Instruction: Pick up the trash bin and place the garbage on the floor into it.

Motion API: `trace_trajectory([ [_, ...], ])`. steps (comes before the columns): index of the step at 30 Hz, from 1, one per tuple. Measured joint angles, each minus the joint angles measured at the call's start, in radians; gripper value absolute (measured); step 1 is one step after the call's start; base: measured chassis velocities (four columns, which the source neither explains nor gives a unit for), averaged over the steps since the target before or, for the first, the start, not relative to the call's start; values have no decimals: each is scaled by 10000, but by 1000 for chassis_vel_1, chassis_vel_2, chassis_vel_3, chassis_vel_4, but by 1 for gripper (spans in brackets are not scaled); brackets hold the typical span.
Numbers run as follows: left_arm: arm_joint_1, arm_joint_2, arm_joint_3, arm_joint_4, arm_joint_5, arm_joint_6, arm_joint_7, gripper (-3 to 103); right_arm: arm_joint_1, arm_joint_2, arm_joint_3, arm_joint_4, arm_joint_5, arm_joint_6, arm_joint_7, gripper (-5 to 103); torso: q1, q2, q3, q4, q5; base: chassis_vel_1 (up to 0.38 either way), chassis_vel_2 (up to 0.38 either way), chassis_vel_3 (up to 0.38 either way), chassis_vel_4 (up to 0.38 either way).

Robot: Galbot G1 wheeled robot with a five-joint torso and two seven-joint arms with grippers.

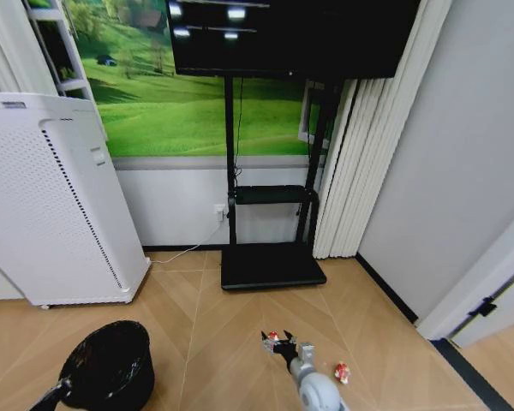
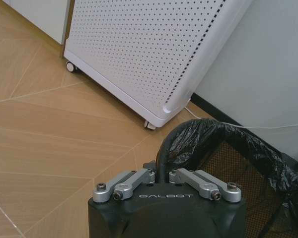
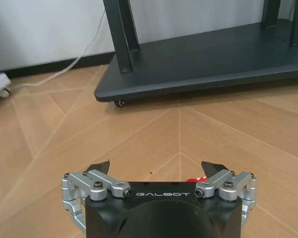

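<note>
At the lower left of the head view, the left claw (image 2: 161, 186) is clamped on the rim of the black trash bin (image 1: 110, 364), which sits on the wood floor in front of the white appliance (image 1: 51, 197). Toward the middle, the right claw (image 1: 283, 347) hangs low with its jaws spread wide, a red scrap (image 1: 272, 336) just beside its left tip. Another red piece (image 1: 342, 372) lies to its right, so the right arm is nearer.

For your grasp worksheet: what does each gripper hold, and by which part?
Left gripper grips the trash bin by its rim. Right gripper is open, holding nothing.
</note>
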Motion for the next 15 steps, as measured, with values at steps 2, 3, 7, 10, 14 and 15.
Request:
trace_trajectory([
  [2, 105, -21, -99, -93, 4, -90, 129, 7, 652, 146, -175, -822, -533, 40, 202, 100, 0, 0, 0, 2, 0, 0, 0, 0, 0],
  [3, 105, -21, -99, -93, 4, -90, 129, 7, 652, 146, -175, -822, -533, 40, 202, 100, 0, 0, 0, 2, 0, 0, 0, 0, 0],
  [7, 170, -111, -116, -116, 84, -126, 261, 7, 1324, 229, -302, -1688, -1042, -72, 604, 100, 0, 0, 0, 2, -2, 0, 0, 0, 0],
  [10, 185, -236, -47, -113, 226, -141, 376, 7, 1686, 264, -383, -2234, -1108, -233, 873, 100, 1, 0, 0, 1, -1, 0, 0, 0, 0],
  [14, 174, -344, 103, -58, 422, -177, 465, 7, 1978, 334, -466, -2994, -1301, -277, 937, 100, 1, 0, 0, 0, -1, 0, 0, 0, 0],
  [15, 163, -349, 133, -43, 460, -185, 483, 7, 2015, 360, -477, -3161, -1358, -264, 938, 100, 1, 1, 1, 0, -2, 0, 0, 0, 0],
])
